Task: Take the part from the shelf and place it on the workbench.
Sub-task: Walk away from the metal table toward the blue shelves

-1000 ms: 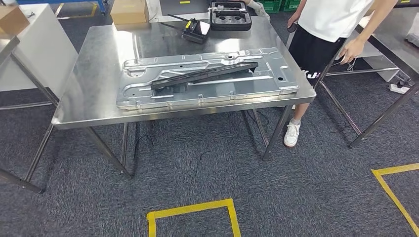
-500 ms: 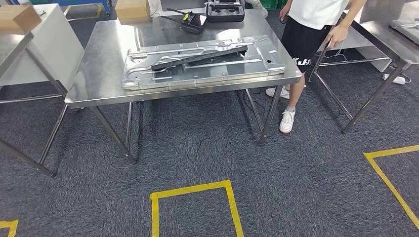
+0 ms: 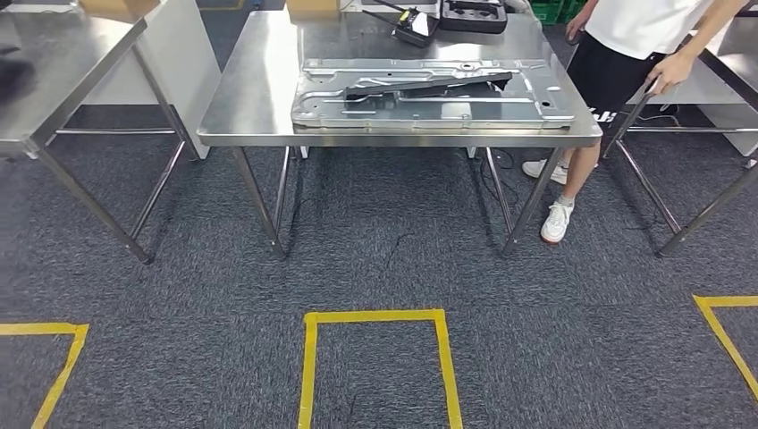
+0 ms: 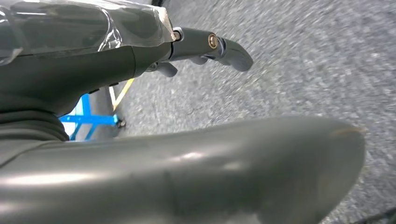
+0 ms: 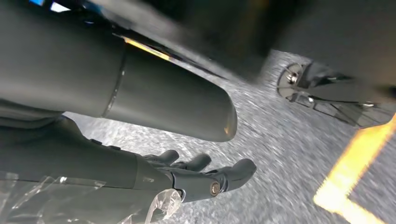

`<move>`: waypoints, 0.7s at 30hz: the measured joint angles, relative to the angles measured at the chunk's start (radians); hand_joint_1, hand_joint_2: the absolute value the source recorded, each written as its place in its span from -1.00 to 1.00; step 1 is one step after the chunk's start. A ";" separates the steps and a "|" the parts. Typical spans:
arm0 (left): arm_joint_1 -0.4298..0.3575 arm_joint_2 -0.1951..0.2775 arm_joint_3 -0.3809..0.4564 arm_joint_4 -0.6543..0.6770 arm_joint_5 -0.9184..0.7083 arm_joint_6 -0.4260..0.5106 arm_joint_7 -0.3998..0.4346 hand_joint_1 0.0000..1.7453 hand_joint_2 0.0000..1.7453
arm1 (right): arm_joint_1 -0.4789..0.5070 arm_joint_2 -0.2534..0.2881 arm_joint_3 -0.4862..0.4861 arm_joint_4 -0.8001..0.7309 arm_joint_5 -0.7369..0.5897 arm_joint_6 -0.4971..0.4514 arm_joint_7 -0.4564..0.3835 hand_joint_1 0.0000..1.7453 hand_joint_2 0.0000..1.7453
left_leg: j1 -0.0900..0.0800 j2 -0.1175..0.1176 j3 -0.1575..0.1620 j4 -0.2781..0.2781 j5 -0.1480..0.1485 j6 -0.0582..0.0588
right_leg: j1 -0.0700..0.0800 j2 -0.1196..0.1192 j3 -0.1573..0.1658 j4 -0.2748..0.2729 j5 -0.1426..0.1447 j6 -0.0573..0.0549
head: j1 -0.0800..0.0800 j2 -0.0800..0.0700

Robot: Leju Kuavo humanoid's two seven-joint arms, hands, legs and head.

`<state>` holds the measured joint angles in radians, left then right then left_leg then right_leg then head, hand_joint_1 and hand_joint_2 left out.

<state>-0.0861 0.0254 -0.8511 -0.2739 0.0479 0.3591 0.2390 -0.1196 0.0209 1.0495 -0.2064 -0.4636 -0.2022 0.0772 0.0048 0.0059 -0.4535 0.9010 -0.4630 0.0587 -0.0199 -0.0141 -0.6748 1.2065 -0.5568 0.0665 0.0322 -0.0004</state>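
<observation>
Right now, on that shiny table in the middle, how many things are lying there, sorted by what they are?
Large pressed metal panel: 1
Long black part lying across the panel: 1
Black tray at the far edge: 1
Small black device with a yellow mark beside the tray: 1
Total: 4, on the middle steel table.

Head view looks down from afar at the workbench (image 3: 259, 98); both wrist views face nearby carpet (image 4: 303, 60).

Grey carpet floor (image 3: 375, 259) carries yellow tape squares (image 3: 375, 317). Steel tables (image 3: 259, 98) stand on thin legs, one beside another (image 3: 54, 63)
</observation>
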 joint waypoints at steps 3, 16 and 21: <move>0.000 -0.003 0.000 0.002 -0.001 0.003 -0.002 -1.00 -1.00 | 0.006 0.000 0.000 0.000 0.000 0.000 0.000 -1.00 -1.00 | -0.010 -0.039 -0.022 0.003 0.019 0.002 | 0.005 0.013 0.050 -0.013 0.010 -0.015 | 0.000 0.000; -0.001 -0.008 0.000 0.009 -0.002 0.012 0.001 -1.00 -1.00 | 0.010 -0.001 0.000 0.000 -0.002 0.003 0.001 -1.00 -1.00 | 0.000 -0.024 -0.213 0.349 -0.116 -0.058 | 0.006 -0.013 0.186 -0.280 0.092 -0.061 | -0.008 0.000; -0.001 -0.008 0.000 0.010 -0.001 0.015 0.001 -1.00 -1.00 | 0.007 -0.001 0.000 0.000 -0.005 0.004 0.001 -1.00 -1.00 | 0.000 0.050 -0.054 0.088 -0.006 -0.053 | 0.011 -0.079 0.188 -0.278 0.093 -0.052 | -0.009 0.000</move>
<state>-0.0868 0.0171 -0.8511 -0.2644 0.0472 0.3738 0.2400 -0.1122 0.0198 1.0500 -0.2064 -0.4688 -0.1984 0.0786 0.0053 0.0556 -0.5071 0.9887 -0.4692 0.0058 -0.0087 -0.0933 -0.4867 0.9288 -0.4640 0.0143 0.0235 -0.0004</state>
